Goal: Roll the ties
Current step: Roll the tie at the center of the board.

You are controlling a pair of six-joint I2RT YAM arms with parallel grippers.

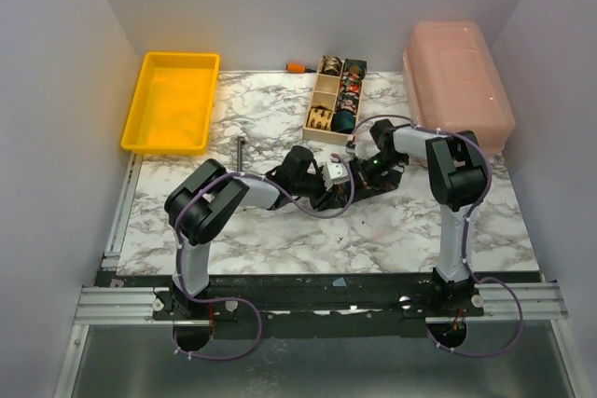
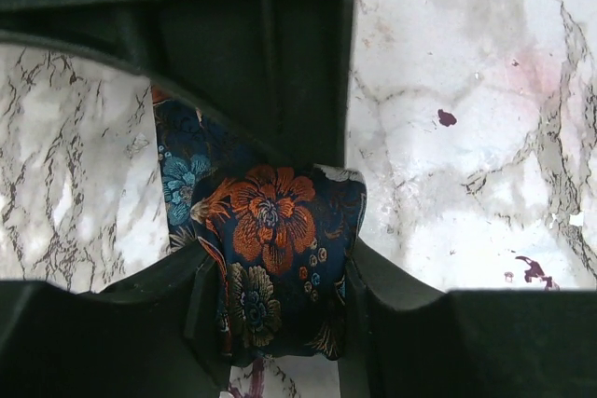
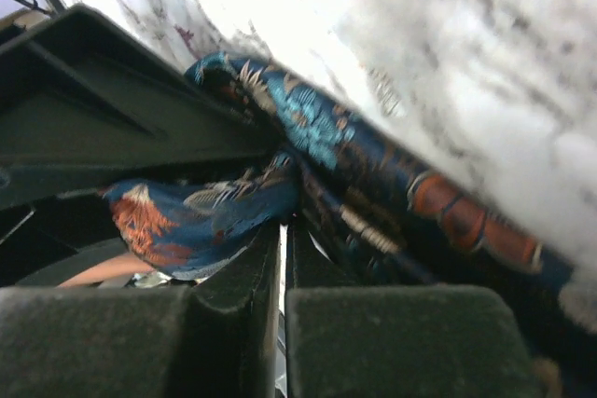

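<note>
A dark blue tie [image 2: 270, 216] with orange and teal flowers lies bunched on the marble table at the middle, where both grippers meet. My left gripper [image 2: 280, 277] has a finger pressed against each side of a folded part of it, so it is shut on the tie. My right gripper [image 3: 284, 226] is shut down to a thin slit, with the tie [image 3: 317, 128] pinched at its tips and folding away to both sides. In the top view the left gripper [image 1: 328, 180] and right gripper [image 1: 354, 182] almost touch, and hide most of the tie.
A wooden box [image 1: 322, 104] with compartments holds several coiled ties behind the grippers. A yellow tray [image 1: 173, 102] stands back left and a pink lidded bin [image 1: 457, 81] back right. A dark T-shaped tool [image 1: 242, 151] lies left of the grippers. An orange-handled tool [image 1: 297, 67] sits at the back.
</note>
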